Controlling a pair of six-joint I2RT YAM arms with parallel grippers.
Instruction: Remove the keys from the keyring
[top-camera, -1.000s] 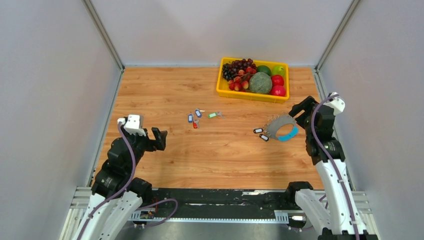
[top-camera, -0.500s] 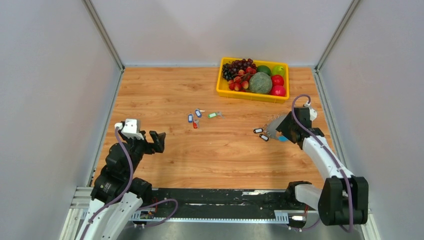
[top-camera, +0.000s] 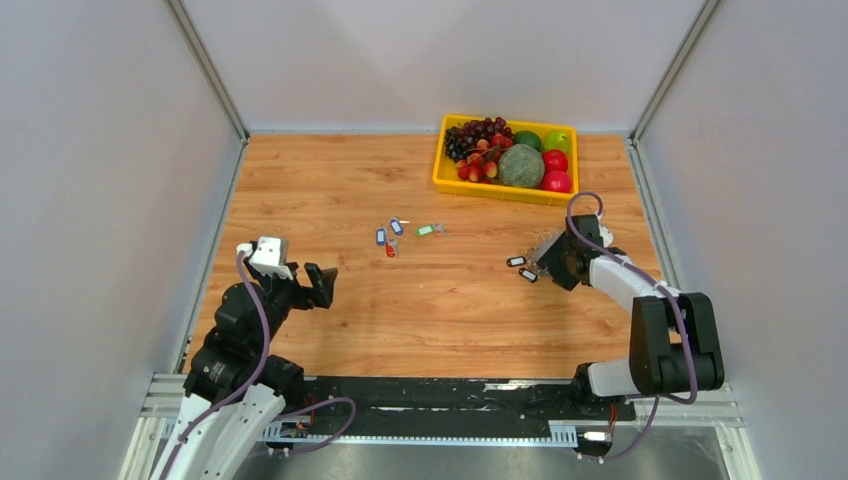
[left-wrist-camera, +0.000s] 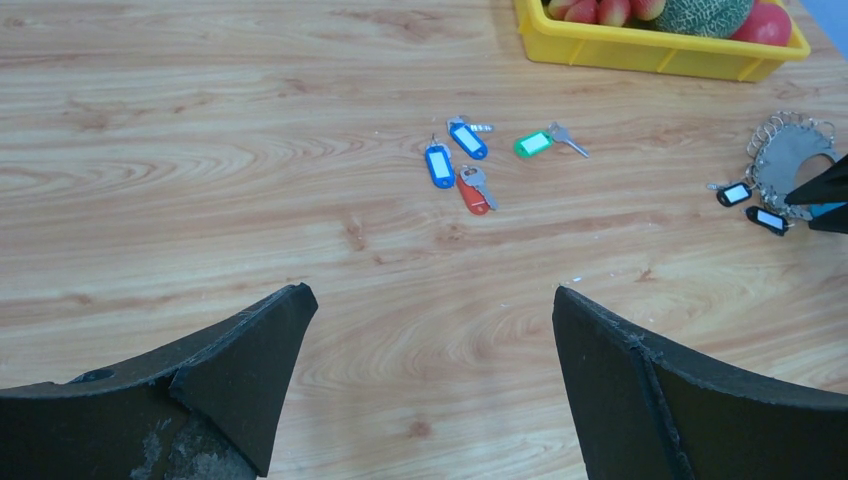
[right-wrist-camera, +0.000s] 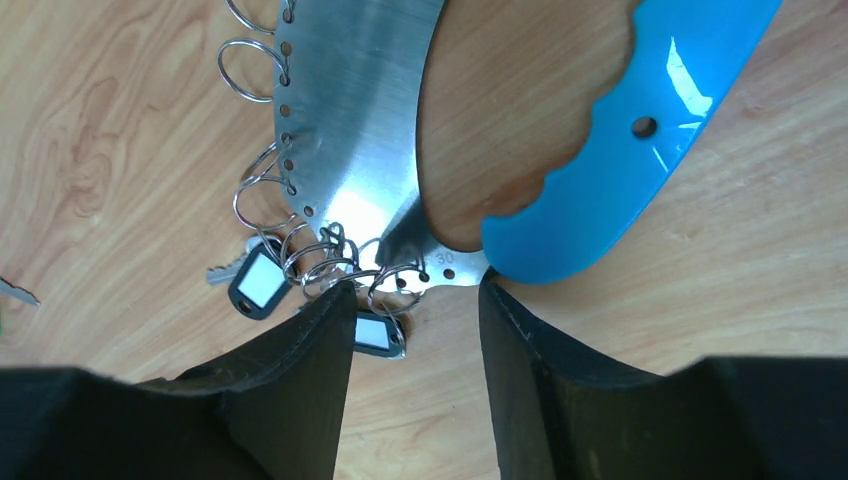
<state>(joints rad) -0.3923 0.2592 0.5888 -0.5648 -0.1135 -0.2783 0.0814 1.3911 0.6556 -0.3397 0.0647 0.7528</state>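
The keyring (right-wrist-camera: 350, 110), a grey metal plate with a light-blue section (right-wrist-camera: 640, 130) and small wire rings along its rim, lies flat on the wood. Two black-tagged keys (right-wrist-camera: 258, 282) (right-wrist-camera: 378, 335) hang from rings at its near end. My right gripper (right-wrist-camera: 412, 288) is open, its tips at that end, with the plate's rim and a black tag showing between the fingers. From above, the right gripper (top-camera: 566, 262) covers most of the keyring (top-camera: 548, 246). Several loose keys lie mid-table: two blue-tagged keys (left-wrist-camera: 439, 165) (left-wrist-camera: 467, 138), a green-tagged key (left-wrist-camera: 535, 143) and a red-tagged key (left-wrist-camera: 472, 192). My left gripper (left-wrist-camera: 430, 295) is wide open over bare wood.
A yellow tray (top-camera: 490, 190) of grapes, a melon and other fruit stands at the back right. Grey walls close in the table on three sides. The left gripper (top-camera: 322, 283) hovers near the front left.
My right arm has swung down and left onto the keyring, now covering most of it, and its jaws have narrowed. The left arm has shifted only slightly.
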